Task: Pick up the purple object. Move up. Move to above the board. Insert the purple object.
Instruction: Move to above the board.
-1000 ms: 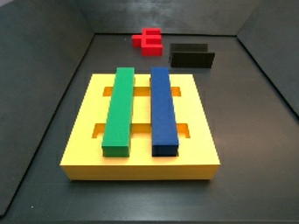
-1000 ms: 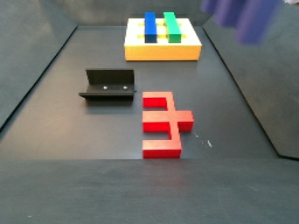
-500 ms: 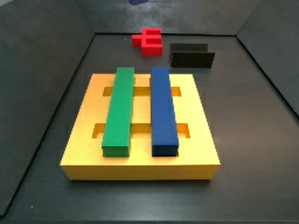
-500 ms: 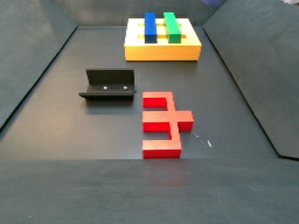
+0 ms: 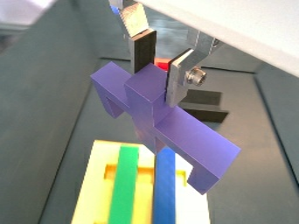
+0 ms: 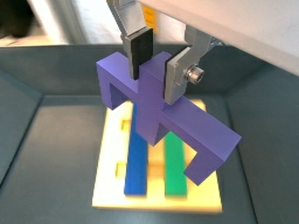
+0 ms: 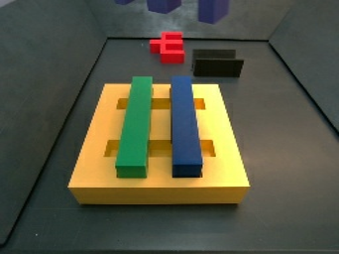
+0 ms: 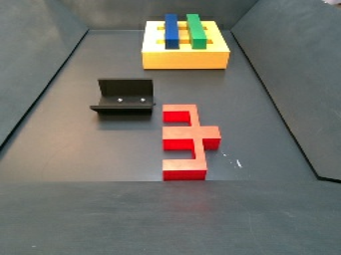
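The hand (image 6: 158, 63) is clenched on the centre stub of the purple object (image 6: 163, 118), holding it in the air above the board (image 6: 112, 194). The board lies flat on the desk (image 8: 80, 129), with a green bar (image 7: 134, 121) and a blue bar (image 7: 184, 121) seated lengthwise in it.

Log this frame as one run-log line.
phase: carry above board | claw: shut on purple object, held high | board: green bar, blue bar seated | red block, fixture: on floor
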